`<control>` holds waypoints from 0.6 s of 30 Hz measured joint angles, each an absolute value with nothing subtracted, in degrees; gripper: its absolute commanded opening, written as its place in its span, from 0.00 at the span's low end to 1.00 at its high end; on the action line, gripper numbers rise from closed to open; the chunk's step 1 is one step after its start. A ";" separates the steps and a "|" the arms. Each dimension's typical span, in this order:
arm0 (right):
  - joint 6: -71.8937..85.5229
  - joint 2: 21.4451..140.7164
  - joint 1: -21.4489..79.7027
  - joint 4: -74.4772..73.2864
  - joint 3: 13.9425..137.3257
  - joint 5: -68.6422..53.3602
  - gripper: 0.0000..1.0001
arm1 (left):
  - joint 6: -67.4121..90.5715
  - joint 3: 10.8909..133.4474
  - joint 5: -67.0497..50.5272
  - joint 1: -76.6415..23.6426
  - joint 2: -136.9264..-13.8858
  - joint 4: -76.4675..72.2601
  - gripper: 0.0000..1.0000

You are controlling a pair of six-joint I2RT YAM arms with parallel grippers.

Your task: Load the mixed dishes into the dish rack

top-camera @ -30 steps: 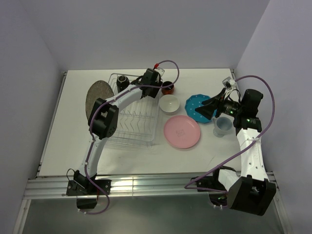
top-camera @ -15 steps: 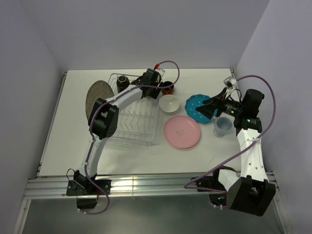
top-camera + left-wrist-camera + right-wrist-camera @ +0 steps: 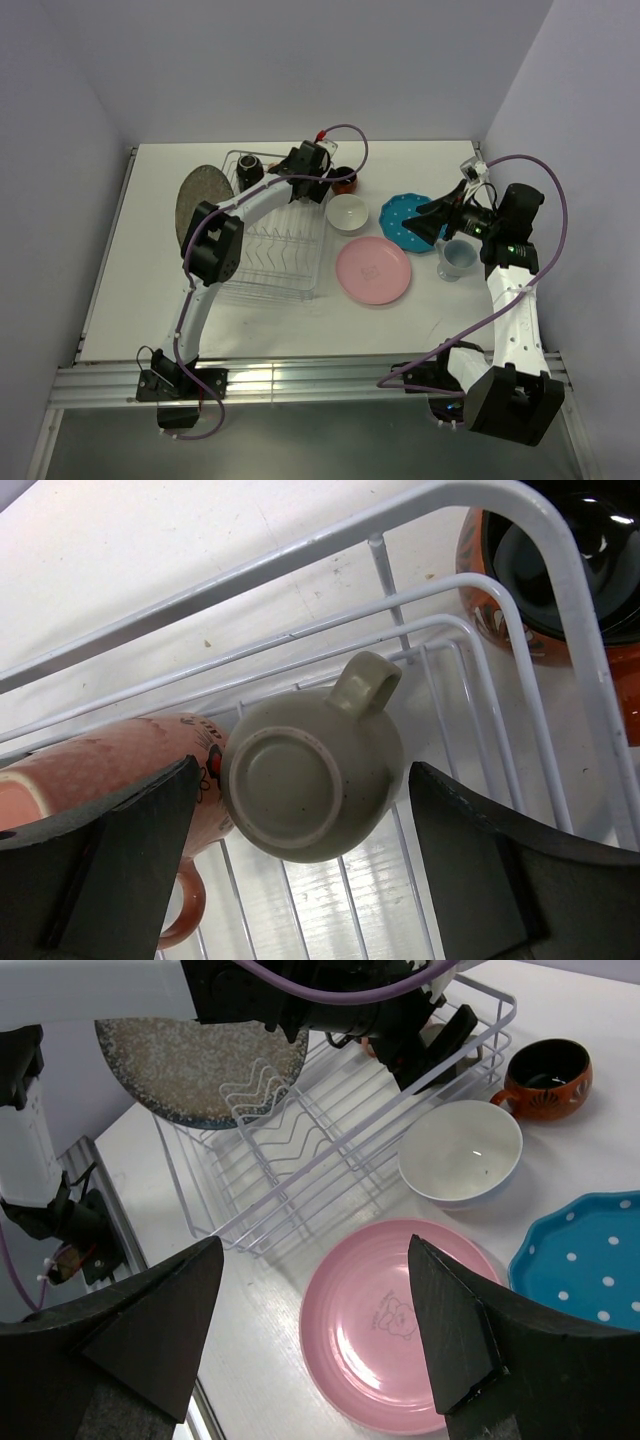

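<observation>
In the left wrist view a grey-beige mug point(image 3: 310, 775) sits upside down on the wires of the dish rack point(image 3: 440, 640), handle pointing away. My left gripper point(image 3: 300, 855) is open around it, with a gap on each side. A pink mug point(image 3: 100, 765) lies on its side beside it. My right gripper point(image 3: 315, 1335) hangs open above the teal dotted plate, holding nothing. The white bowl point(image 3: 460, 1150), teal dotted plate point(image 3: 585, 1260) and dark-red mug point(image 3: 545, 1080) stand on the table right of the rack. The pale blue mug point(image 3: 455, 258) stands under the right arm.
A grey speckled plate point(image 3: 200, 200) leans at the rack's left side, and a black mug point(image 3: 250, 170) is at its far left corner. The left arm point(image 3: 260, 200) stretches across the dish rack point(image 3: 270, 250). Walls close in on the table at the back and both sides.
The left gripper's jaws have spread wider at the rack's far end. Both arms have barely shifted, and the dishes on the table stay where they were.
</observation>
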State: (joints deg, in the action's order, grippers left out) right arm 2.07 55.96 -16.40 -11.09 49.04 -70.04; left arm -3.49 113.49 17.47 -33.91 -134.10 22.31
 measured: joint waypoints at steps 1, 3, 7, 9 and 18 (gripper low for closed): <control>2.09 55.96 -16.40 -11.07 49.04 -70.04 0.82 | -3.53 113.49 17.56 -33.95 -134.10 22.31 0.94; 2.07 55.96 -16.40 -11.07 49.04 -70.06 0.82 | -3.68 113.51 17.96 -34.04 -134.08 22.31 0.94; 2.07 55.96 -16.45 -11.07 49.04 -70.06 0.82 | -3.88 114.72 18.11 -34.26 -134.08 23.29 0.95; 2.07 55.96 -16.47 -11.07 49.04 -70.08 0.82 | -3.90 115.52 18.13 -34.59 -133.97 23.59 0.95; 2.04 55.96 -16.56 -11.09 49.01 -70.06 0.82 | -4.23 117.89 17.02 -36.10 -131.37 24.73 0.96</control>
State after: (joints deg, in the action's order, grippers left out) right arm 2.04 55.96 -16.56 -11.09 49.01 -70.06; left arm -4.23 117.89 17.02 -36.10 -131.37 24.73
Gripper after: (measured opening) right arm 0.819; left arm 0.957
